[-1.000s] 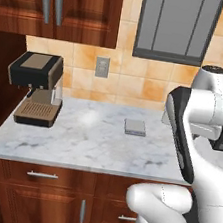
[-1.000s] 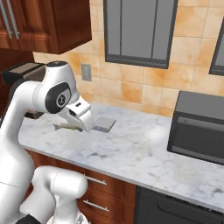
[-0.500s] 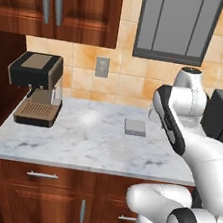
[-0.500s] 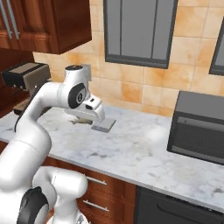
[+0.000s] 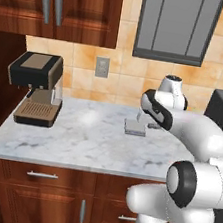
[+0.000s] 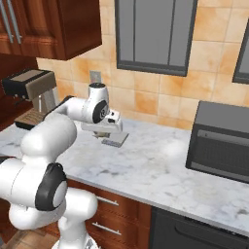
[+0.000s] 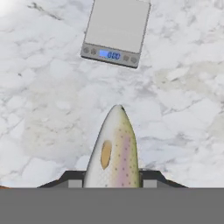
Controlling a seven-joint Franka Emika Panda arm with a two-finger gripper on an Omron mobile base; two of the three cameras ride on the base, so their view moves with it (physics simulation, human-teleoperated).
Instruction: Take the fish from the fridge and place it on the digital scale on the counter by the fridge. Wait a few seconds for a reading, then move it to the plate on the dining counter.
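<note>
Marble counter (image 7: 39, 109), tool (image 7: 112, 175) clamped on fish (image 7: 113, 148), digital scale (image 7: 116, 30) just ahead

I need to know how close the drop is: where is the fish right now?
In the hand view the fish is held between the gripper's fingertips above the marble counter, just short of the digital scale, whose platform is bare.
</note>
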